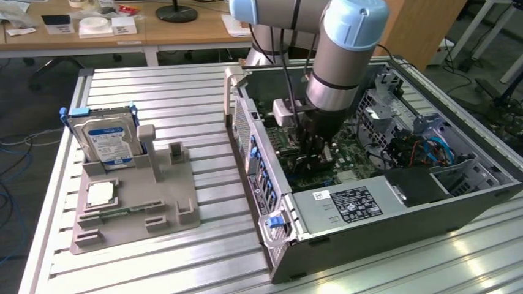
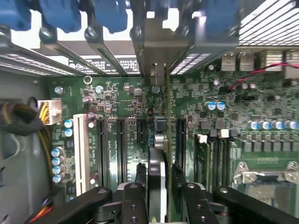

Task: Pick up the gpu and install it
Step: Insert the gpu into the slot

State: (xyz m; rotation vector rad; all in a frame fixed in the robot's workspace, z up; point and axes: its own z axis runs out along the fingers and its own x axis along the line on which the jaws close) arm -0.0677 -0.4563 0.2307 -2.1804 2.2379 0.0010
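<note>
Now the arm reaches straight down into the open computer case (image 1: pixel 457 202), which lies on its side on the slatted metal table (image 1: pixel 147 98), and the gripper (image 1: pixel 317 160) sits low over the green motherboard (image 1: pixel 351 147). Wrist view: the gpu (image 2: pixel 158 182) stands on edge between the two black fingers (image 2: pixel 135 186), a thin dark card seen edge-on, running toward the rear slot brackets (image 2: pixel 154 51) and lined up with the black expansion slots (image 2: pixel 119 149) on the board. The fingers sit close on either side of the card, but whether they clamp it or have let go I cannot tell; the card's lower edge is at the slot, and how far it is seated is hidden. Beside that row is a white slot (image 2: pixel 80 154), and off to one side the silver CPU socket (image 2: pixel 266 182) and off to the other a yellow-black cable bundle (image 2: pixel 28 121). Exterior view: on that view's left a grey fixture tray (image 1: pixel 135 211) holds a hard drive (image 1: pixel 106 141) with a blue-white label, upright in its stand, a small square chip (image 1: pixel 100 193) lying flat and a narrow green memory stick (image 1: pixel 122 212). The power supply (image 1: pixel 351 205) with its label sits at the near end of the case. Desks (image 1: pixel 114 30) with clutter stand behind the table.
</note>
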